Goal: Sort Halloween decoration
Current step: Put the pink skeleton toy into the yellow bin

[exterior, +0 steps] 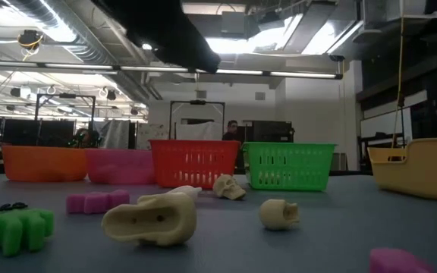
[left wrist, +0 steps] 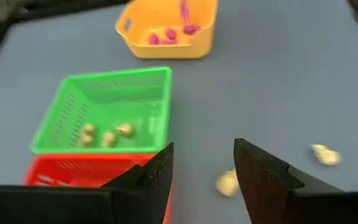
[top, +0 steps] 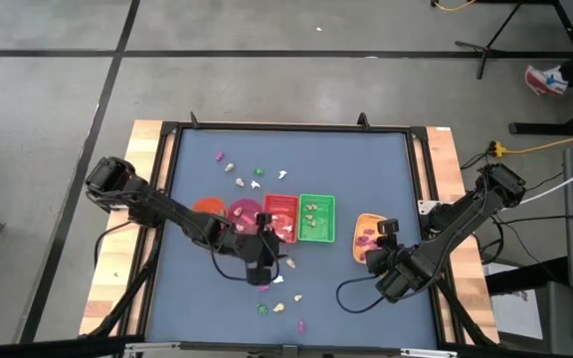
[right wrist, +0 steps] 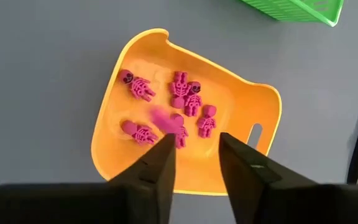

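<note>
The decoration is many tiny trinkets. Several lie loose on the blue mat at the far side (top: 239, 182) and the near side (top: 279, 308). In the low view a green spider-like piece, a cream piece (exterior: 150, 220) and a skull (exterior: 279, 214) lie on the mat. Several pink skeletons (right wrist: 191, 99) lie in the yellow tray (right wrist: 110, 118); one more pink piece (right wrist: 165, 121) shows blurred there. Cream skulls (left wrist: 107, 138) lie in the green basket (left wrist: 104, 84). My left gripper (left wrist: 204, 149) is open and empty by the red basket's near side (top: 267, 261). My right gripper (right wrist: 194, 142) is open and empty above the yellow tray (top: 384, 234).
An orange bowl (top: 205, 207), a pink bowl (top: 242, 211), a red basket (top: 281, 217), the green basket (top: 316, 219) and the yellow tray (top: 366, 224) stand in a row across the mat's middle. Two cream trinkets (left wrist: 227, 182) (left wrist: 325, 154) lie just beyond my left gripper.
</note>
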Controlling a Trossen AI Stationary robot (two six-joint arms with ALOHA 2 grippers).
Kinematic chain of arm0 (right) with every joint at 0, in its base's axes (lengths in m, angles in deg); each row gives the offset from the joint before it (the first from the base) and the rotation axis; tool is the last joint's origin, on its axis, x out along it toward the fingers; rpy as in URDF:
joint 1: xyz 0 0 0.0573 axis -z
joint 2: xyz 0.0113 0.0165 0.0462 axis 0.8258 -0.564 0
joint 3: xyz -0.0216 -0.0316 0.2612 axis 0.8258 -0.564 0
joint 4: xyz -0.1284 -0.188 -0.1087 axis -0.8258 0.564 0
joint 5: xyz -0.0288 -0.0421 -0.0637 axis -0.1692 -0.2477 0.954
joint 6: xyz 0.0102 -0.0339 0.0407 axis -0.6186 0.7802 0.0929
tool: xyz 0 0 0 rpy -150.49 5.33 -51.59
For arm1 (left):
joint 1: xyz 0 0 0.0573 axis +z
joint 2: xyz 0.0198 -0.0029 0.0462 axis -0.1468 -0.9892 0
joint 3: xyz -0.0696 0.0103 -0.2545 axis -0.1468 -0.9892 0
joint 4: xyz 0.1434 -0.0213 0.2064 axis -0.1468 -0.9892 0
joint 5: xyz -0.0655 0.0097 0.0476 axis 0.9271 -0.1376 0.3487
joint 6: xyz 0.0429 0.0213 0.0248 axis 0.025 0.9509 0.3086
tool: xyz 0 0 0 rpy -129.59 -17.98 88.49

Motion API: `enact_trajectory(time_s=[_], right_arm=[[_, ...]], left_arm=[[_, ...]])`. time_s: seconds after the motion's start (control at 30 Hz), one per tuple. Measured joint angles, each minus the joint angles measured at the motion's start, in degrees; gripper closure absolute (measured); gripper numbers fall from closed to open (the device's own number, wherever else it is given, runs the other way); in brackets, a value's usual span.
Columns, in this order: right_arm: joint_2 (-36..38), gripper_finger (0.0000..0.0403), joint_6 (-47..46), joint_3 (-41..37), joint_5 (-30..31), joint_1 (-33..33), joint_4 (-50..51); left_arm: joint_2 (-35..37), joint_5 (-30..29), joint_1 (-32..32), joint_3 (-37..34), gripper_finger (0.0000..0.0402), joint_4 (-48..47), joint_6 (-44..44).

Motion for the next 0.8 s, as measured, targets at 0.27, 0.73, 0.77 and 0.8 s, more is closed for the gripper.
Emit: enact_trajectory(time_s=[0.27,0.73,0.77,0.8], right_arm=[[-0.02,0.0225,0.01,0.00,-0.07,0.00,-0.08],[-0.04,0.0219,0.01,0.00,-0.05,0.00,-0.15],[-0.04,0.0219,0.01,0.00,-0.05,0.00,-0.17],[-0.04,0.0219,0.01,0.00,-0.05,0.00,-0.17]], left_arm=[[0.00,2.02,-4.26,-0.02,0.0250,-3.56,-14.88],[-4.88,0.71,-15.22,-0.11,0.0250,-3.51,-26.19],[-5.74,-0.05,-15.63,-0.11,0.0250,-3.14,-26.84],[-6.52,-0.96,-16.10,-0.11,0.0250,-3.00,-27.07]])
